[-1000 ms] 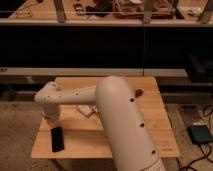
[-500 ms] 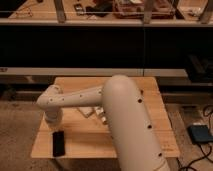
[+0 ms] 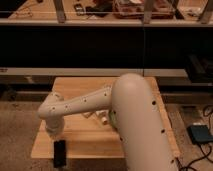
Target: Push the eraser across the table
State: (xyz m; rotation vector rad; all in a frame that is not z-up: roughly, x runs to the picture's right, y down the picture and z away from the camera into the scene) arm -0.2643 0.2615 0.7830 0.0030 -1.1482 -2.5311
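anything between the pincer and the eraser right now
Nothing shows between them in the camera view. The pincer hangs at the table's front left, right above the eraser, which overhangs the front edge. Whether they touch cannot be told.

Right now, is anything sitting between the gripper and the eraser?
Nothing visible does. The gripper hangs directly above the eraser, at the table front-left edge; whether they touch cannot be told.

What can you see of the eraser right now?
The eraser is a flat black rectangular slab, lying flat at the front left edge of the light wooden table, its long side running front to back and its near end sticking out past the table's front edge. The gripper hangs right behind it; contact cannot be told.
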